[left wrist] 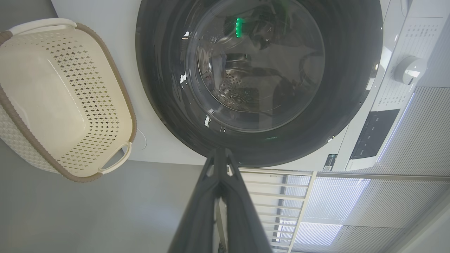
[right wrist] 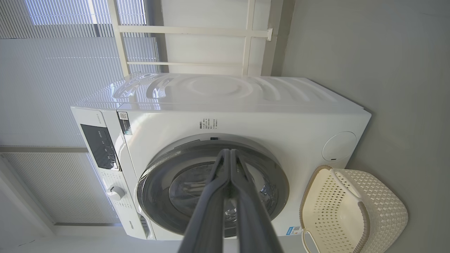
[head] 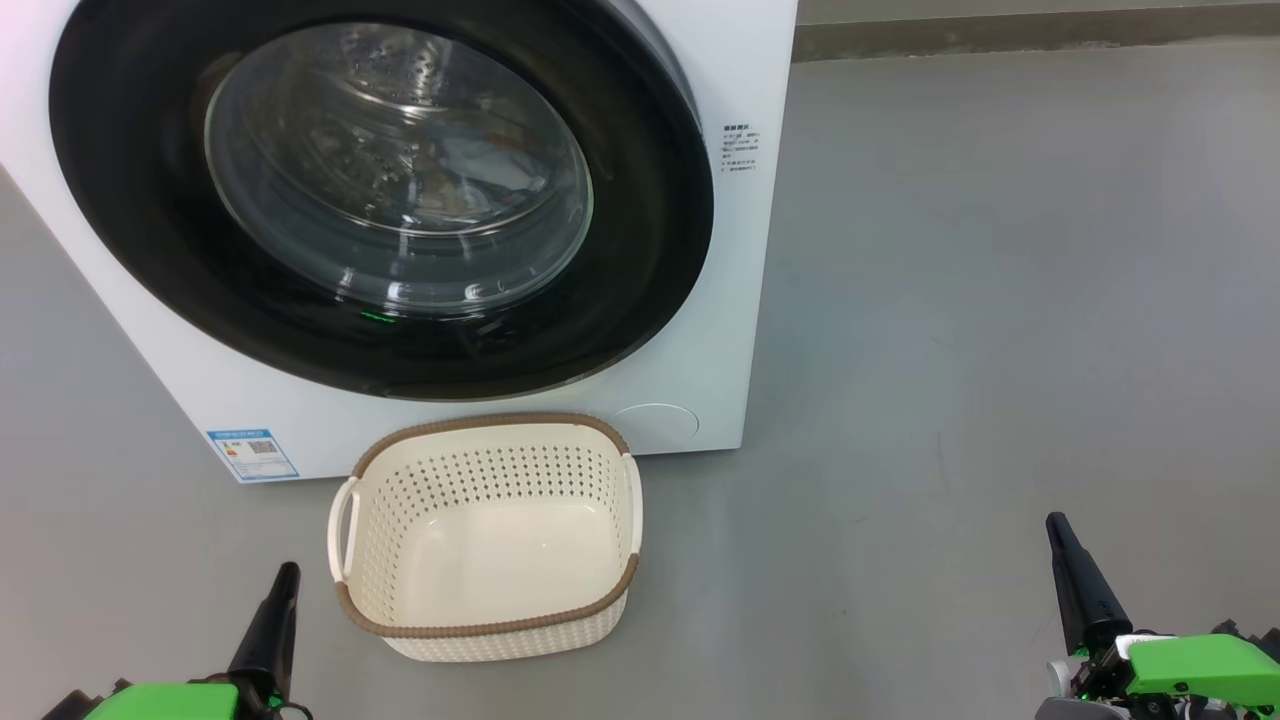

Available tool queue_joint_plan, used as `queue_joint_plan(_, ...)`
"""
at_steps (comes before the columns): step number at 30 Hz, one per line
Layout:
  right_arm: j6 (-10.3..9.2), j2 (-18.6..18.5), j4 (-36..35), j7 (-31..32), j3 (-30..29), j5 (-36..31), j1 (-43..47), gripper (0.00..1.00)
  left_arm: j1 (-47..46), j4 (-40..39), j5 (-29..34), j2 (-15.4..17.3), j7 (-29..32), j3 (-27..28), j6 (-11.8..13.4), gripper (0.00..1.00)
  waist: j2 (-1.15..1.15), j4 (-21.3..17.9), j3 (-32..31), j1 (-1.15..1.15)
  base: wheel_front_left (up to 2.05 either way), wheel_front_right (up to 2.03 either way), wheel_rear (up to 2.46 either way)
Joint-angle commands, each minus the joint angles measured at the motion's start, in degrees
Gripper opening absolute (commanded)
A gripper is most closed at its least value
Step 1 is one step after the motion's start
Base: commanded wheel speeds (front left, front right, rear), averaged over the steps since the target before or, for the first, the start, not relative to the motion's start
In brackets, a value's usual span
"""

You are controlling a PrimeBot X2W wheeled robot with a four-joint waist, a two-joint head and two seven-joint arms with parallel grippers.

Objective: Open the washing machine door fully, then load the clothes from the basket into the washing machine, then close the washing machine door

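Note:
The white washing machine (head: 735,300) stands ahead, its round black door (head: 130,250) shut flat against the front. Through the glass window a pale blue shape with a touch of orange (head: 495,165) lies in the drum, apparently the clothes. On the floor right in front sits the cream basket (head: 490,422) with nothing inside. My left gripper (head: 288,572) is shut at the lower left, just left of the basket. My right gripper (head: 1056,522) is shut at the lower right, well away from it. The left wrist view faces the door (left wrist: 165,105) past the shut left gripper (left wrist: 219,151).
Grey floor (head: 1000,300) spreads to the right of the machine up to a dark wall base (head: 1000,35). A blue label (head: 252,452) marks the machine's lower corner. The control panel (right wrist: 100,146) and dial (right wrist: 115,192) sit at the machine's top, with window blinds (right wrist: 52,88) behind.

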Motion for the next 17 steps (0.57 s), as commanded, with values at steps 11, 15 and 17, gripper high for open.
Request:
queue_joint_plan(11,0.09,-0.22,-1.42,0.43,1.49,0.61,-2.31,0.0,-2.4,-1.07,0.61,0.65,0.26,2.04,-0.17,0.0,0.0,0.0,0.0,0.0,0.0,0.0,0.0)
queue_joint_plan(15,0.09,-0.22,-1.42,0.42,1.49,0.61,-2.31,0.0,-2.4,-1.07,0.63,0.63,0.28,2.07,-0.17,0.0,0.0,0.0,0.0,0.0,0.0,0.0,0.0)
queue_joint_plan(17,0.09,-0.22,-1.42,0.42,1.49,0.62,-2.31,0.0,-2.41,-1.07,0.64,0.62,0.29,2.08,-0.17,0.0,0.0,0.0,0.0,0.0,0.0,0.0,0.0)
